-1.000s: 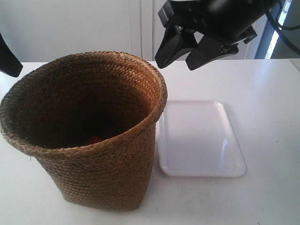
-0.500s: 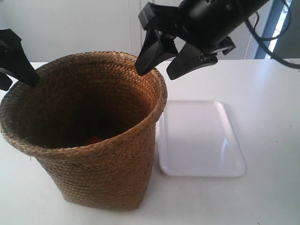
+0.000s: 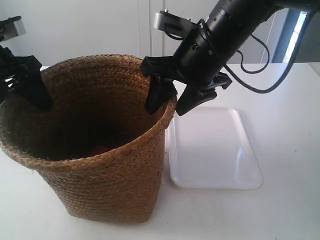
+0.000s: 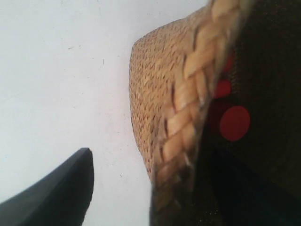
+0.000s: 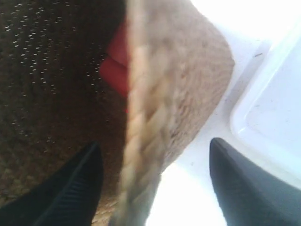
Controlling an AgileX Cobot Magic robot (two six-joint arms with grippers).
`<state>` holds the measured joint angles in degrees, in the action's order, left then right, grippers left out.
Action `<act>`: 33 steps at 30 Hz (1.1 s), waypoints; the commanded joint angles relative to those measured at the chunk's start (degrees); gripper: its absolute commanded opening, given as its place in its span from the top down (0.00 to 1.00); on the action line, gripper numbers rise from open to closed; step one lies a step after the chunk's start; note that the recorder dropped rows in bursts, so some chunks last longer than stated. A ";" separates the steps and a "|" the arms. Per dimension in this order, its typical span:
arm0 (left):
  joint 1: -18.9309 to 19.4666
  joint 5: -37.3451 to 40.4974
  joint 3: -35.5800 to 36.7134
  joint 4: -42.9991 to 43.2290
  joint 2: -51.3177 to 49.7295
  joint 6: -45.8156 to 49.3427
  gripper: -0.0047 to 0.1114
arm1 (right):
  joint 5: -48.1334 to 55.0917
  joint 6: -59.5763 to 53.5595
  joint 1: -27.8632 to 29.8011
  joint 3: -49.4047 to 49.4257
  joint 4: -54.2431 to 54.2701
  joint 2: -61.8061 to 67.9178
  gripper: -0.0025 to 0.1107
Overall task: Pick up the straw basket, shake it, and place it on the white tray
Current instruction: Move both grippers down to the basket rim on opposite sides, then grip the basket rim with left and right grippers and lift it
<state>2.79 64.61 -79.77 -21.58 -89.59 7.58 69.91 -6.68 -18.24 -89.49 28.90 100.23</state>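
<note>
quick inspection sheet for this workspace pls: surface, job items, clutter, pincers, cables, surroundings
surface: white table, clean where visible
straw basket: upright on the table, right beside the tray, not on it
white tray: flat on the table, nothing on it
clutter: nothing seen on the table; red round items lie in the basket's bottom
left pincer: open, straddling the basket rim on the side away from the tray
right pincer: open, straddling the rim on the tray side, one finger inside, one outside
cables: black cable loops loose off the right arm, above the table
surroundings: pale wall panels behind
</note>
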 commanded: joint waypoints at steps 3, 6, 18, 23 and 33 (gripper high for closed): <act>-2.35 4.41 -0.17 -0.62 -1.20 -0.04 0.37 | 0.05 0.75 0.02 0.29 -1.72 0.51 0.44; -4.46 2.75 -0.17 -0.62 -2.25 -0.04 0.37 | 0.05 0.87 0.02 0.29 -1.72 1.34 0.44; -6.85 1.12 -0.28 -1.25 -3.75 -1.31 0.96 | -2.07 0.87 0.02 0.29 -1.72 1.84 0.98; -7.65 -8.23 0.53 -2.82 -1.49 -0.68 0.96 | -9.40 0.87 0.02 0.29 -1.78 -0.35 0.98; -20.40 -34.95 9.46 2.39 11.80 -1.41 0.96 | -24.15 2.44 0.02 8.88 -11.87 -19.43 0.98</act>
<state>-13.36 34.44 -72.98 -20.85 -80.88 5.26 50.88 -4.07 -18.27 -83.70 18.00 87.64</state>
